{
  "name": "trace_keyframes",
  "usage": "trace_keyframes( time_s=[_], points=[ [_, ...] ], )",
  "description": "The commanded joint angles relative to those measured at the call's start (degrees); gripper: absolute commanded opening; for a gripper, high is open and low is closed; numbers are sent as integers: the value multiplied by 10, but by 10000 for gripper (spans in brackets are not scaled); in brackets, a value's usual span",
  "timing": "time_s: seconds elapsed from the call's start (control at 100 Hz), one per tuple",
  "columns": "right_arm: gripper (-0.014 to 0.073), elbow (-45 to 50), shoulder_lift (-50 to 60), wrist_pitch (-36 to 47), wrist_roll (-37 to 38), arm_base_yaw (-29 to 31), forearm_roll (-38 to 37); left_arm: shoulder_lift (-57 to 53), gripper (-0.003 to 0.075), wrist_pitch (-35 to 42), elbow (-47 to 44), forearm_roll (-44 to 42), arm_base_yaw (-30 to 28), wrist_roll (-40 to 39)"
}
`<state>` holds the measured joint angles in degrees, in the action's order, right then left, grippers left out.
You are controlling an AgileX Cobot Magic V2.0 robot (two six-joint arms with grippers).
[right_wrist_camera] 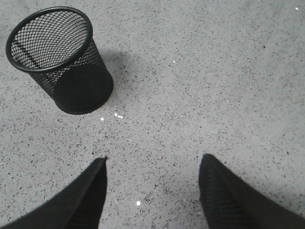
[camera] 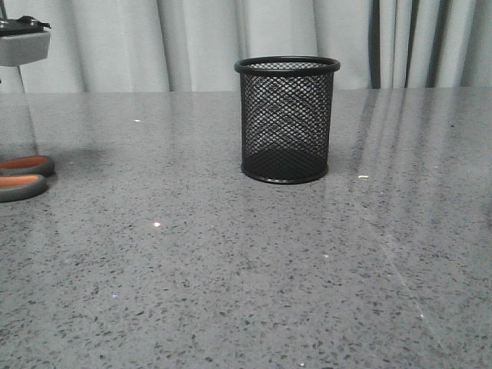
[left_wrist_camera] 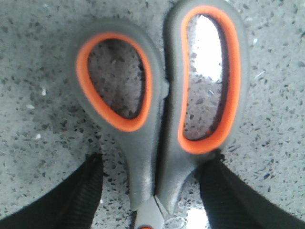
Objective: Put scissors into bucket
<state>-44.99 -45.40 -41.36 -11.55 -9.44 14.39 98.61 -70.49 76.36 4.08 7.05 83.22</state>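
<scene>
The scissors (left_wrist_camera: 152, 119) lie flat on the grey speckled table, with grey handle loops lined in orange; the orange pivot dot just shows at the frame edge and the blades are out of view. In the front view only their handle loops (camera: 23, 177) show, at the far left edge. My left gripper (left_wrist_camera: 153, 160) is open, with one finger on each side of the scissors' neck just below the loops. The bucket (camera: 287, 119), a black wire-mesh cup, stands upright at mid-table and looks empty. My right gripper (right_wrist_camera: 153, 159) is open and empty above bare table, with the bucket (right_wrist_camera: 57, 62) well off to one side of it.
A grey part of the left arm (camera: 23, 42) shows at the top left of the front view. Pale curtains (camera: 192, 38) hang behind the table's far edge. Small white specks (right_wrist_camera: 118, 115) lie on the table beside the bucket.
</scene>
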Motion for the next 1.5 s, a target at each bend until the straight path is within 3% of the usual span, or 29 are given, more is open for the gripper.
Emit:
trace_keyframes(
  time_s=[0.0,0.09,0.28,0.35,1.49],
  points=[
    [385,-21,1,35,-8,-1,3,-12,404,-26,10,15,3,1],
    [385,-21,1,35,-8,-1,3,-12,360,-26,10,16,3,1],
    [385,-21,1,35,-8,-1,3,-12,154,-26,10,17,3,1],
    [385,-21,1,35,-8,-1,3,-12,126,-26,10,17,3,1],
    [384,-21,1,35,-8,-1,3,-23,125,-26,10,34,3,0]
  ],
)
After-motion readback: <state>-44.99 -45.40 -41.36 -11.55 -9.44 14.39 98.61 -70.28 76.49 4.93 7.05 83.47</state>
